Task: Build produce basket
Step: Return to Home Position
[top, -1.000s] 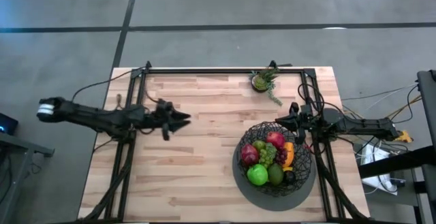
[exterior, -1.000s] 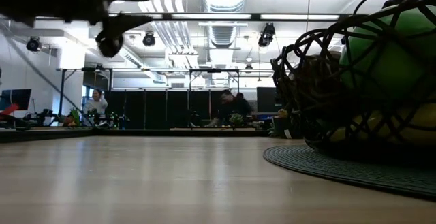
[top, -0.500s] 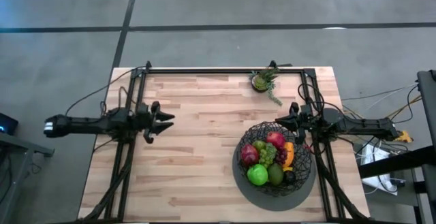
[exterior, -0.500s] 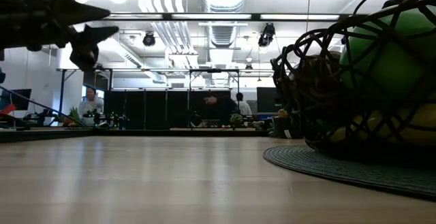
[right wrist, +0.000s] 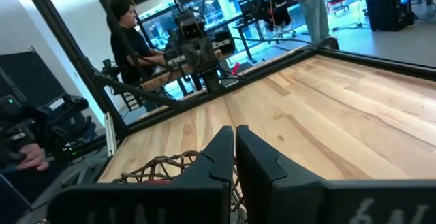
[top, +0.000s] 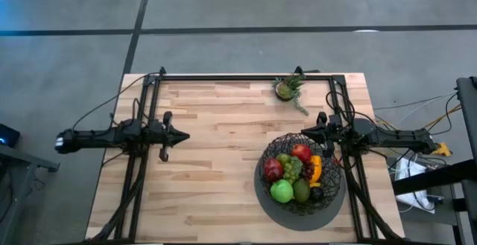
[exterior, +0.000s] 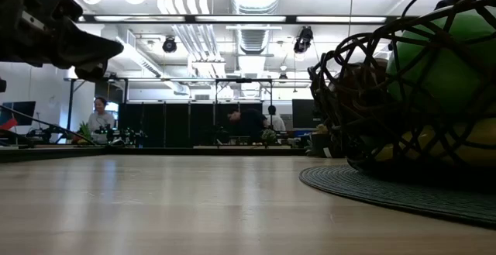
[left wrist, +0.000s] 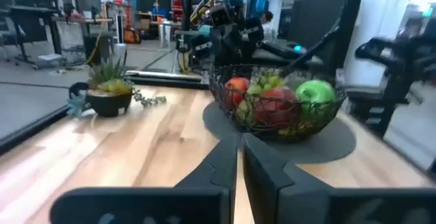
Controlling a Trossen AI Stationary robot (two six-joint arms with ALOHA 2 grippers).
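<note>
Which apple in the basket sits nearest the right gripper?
The red apple at the basket rim beside the right gripper; the green apple lies on the opposite side.

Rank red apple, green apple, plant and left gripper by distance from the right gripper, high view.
1. Red apple, in the basket, beside the right gripper.
2. Plant, at the back edge.
3. Green apple, basket's front side.
4. Left gripper, far left.

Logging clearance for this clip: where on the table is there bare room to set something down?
The widest bare wood lies mid-table, between the left gripper and the basket. More lies between that gripper and the potted plant. The right side is crowded: plant, right gripper and the basket on its grey disc sit close.
</note>
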